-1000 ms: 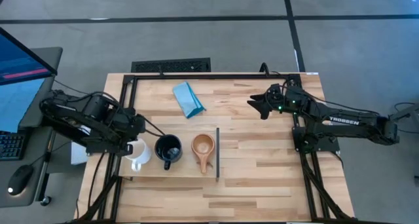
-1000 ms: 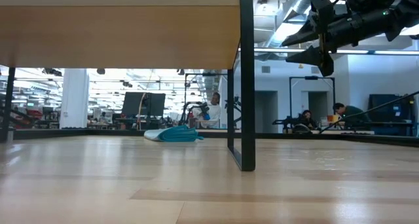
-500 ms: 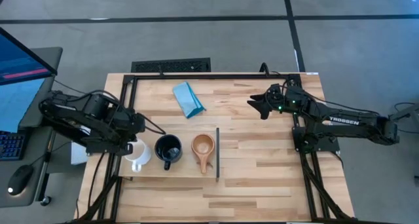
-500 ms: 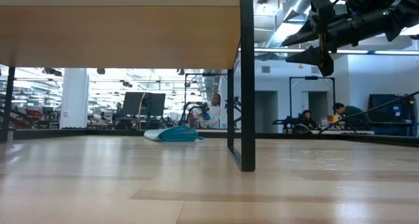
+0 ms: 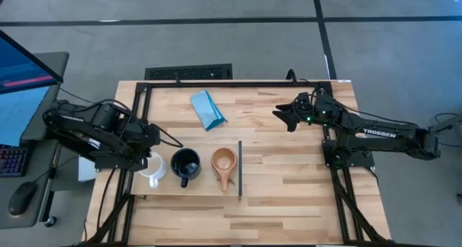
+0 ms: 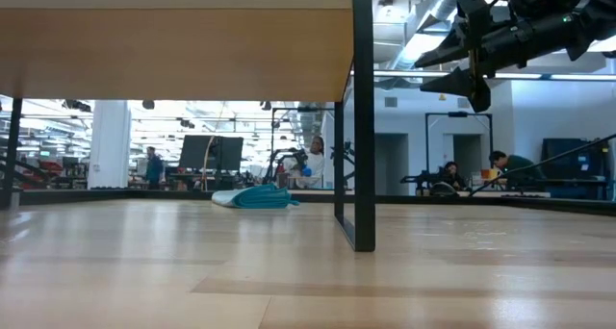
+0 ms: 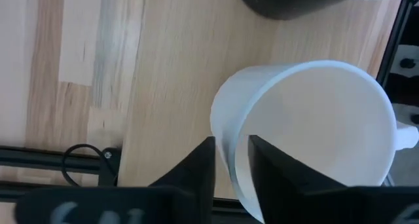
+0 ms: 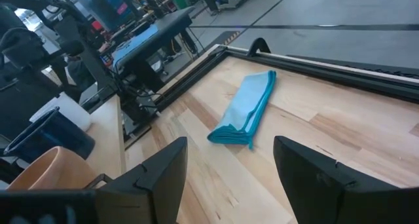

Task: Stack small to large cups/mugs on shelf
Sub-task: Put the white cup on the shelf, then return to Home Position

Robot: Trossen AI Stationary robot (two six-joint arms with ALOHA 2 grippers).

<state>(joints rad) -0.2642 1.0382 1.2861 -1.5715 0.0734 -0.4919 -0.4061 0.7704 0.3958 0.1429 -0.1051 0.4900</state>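
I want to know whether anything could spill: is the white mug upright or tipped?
Upright: the high view looks straight into the white mug's round open mouth on the shelf.

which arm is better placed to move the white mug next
Left. The left gripper has its fingers astride the white mug's rim on the shelf; the right gripper hangs open, far across the table.

Glossy white mug, matt tan wooden cup, smooth pale-wood shelf, soft blue cloth.
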